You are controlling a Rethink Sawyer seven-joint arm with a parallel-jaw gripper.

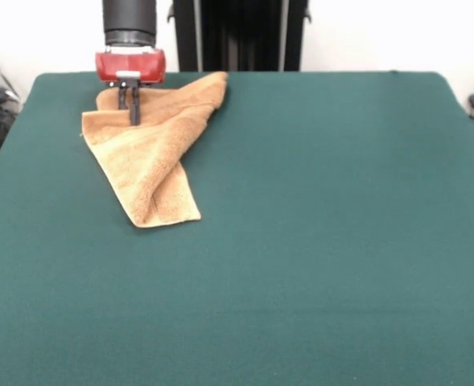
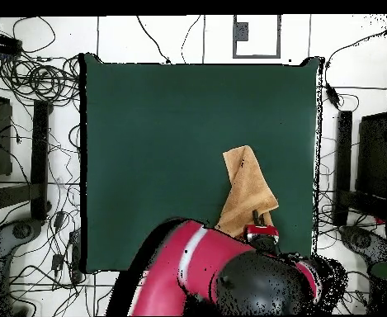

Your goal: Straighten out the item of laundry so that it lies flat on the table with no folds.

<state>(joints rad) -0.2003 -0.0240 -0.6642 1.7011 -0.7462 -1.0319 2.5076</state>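
I see the towel (image 1: pixel 152 145) bunched and folded over itself on the table (image 1: pixel 317 241), by the far left corner in front view. Long axis runs diagonal: far end near pedestal, narrower end toward me and center. Gripper (image 1: pixel 129 104) is above its far part, fingers close together, tips on the cloth; can't tell if pinching.

In the overhead view, the arm (image 2: pixel 221 276) hides the towel's (image 2: pixel 247 191) far end and the end effector's (image 2: pixel 261 233) tips.

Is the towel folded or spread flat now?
Folded. The towel lies doubled over itself in a narrow, creased strip, with the tool on its far end.
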